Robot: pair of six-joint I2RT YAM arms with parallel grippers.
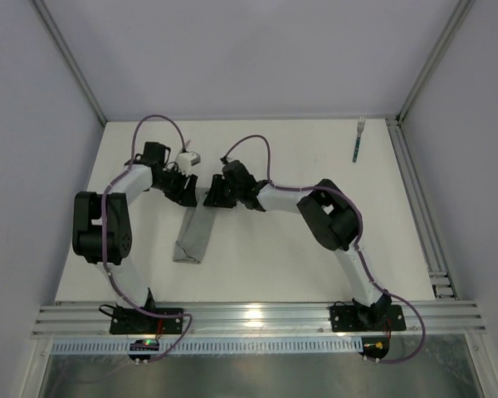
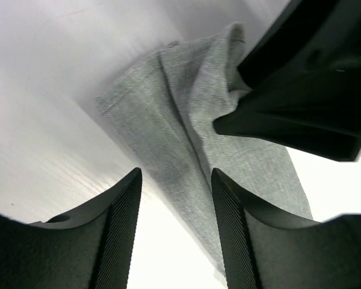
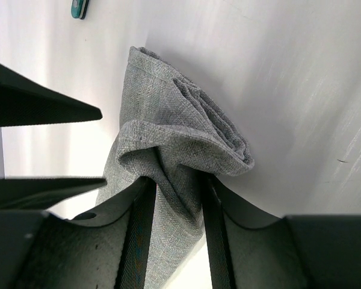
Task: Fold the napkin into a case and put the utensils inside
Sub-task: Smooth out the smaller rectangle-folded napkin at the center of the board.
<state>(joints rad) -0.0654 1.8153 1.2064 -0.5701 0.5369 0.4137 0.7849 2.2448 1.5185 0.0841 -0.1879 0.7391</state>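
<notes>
Nearest the top camera, along the bottom edge: both arm bases on a metal rail. Beyond, on the white worktop, the napkin, folded to a narrow grey strip, slanting from near-left up to the middle, its far end under left jaws and right jaws, close together. Well apart at the far right, the fork, tines pointing away.

Left wrist: left jaws released, set apart astride the napkin, bare worktop showing in the gap. Right jaws dark at upper right, on the creased cloth.

Right wrist: right jaws part open around a bunched fold of the napkin, cloth filling the gap and puckered just ahead. Another utensil's teal handle at the top-left edge.
</notes>
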